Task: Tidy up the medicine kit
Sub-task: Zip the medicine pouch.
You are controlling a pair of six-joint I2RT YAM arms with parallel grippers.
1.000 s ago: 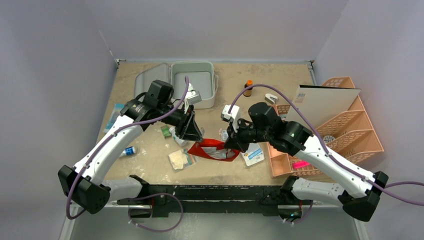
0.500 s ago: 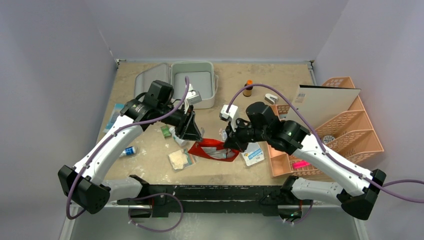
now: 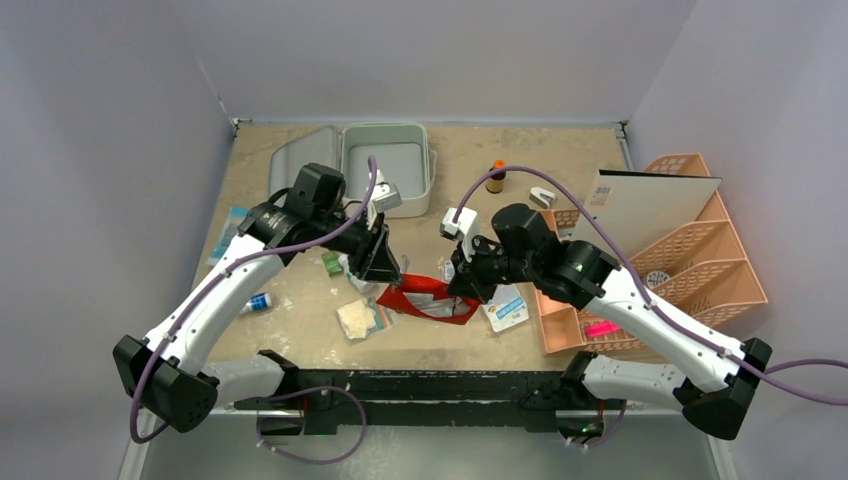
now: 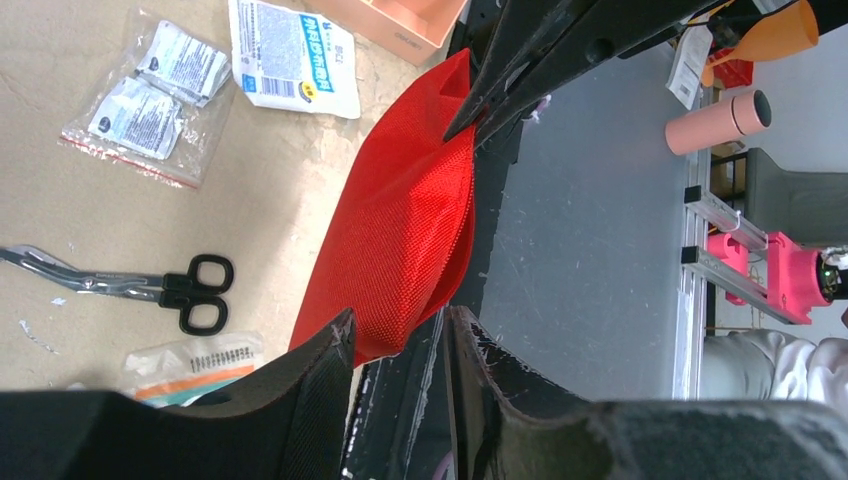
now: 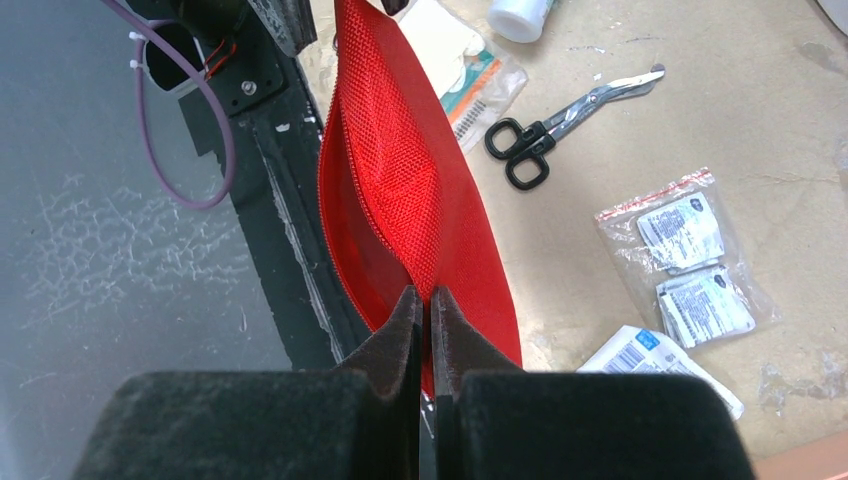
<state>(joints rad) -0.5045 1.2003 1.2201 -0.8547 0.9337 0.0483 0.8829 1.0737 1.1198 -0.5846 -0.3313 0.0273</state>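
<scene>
Between the two arms, near the front edge of the tabletop [image 3: 560,150]: red pouch [image 4: 400,220], held by the right jaws only, its left end at the parted left jaws, its mouth gaping upward in the top view.
Left jaws: set to a narrow gap on the left arm [image 3: 230,290], with the pouch's left end at the fingertips but not gripped.
Right jaws: pressed together on the right arm [image 3: 640,300], pinching the fabric edge at the pouch's right end.
Medicine kit [image 3: 430,170]: behind the pouch and a little to its left, well apart from it, at the far side of the tabletop; it is open, with the lid lying flat to the left of the tray.
Scissors [image 5: 530,150]: flat on the tabletop just behind the pouch, black handles towards it, blades pointing away.
Bag of sachets [image 5: 685,260]: clear zip bag behind the pouch's right end, near it but not touching.
White packet [image 4: 295,60]: blue print, just right of the pouch.
Orange organizer [image 3: 700,250]: right of the pouch, beyond the white packet.
Small bottle [image 3: 496,176]: orange cap, upright, well behind the pouch's right end.
</scene>
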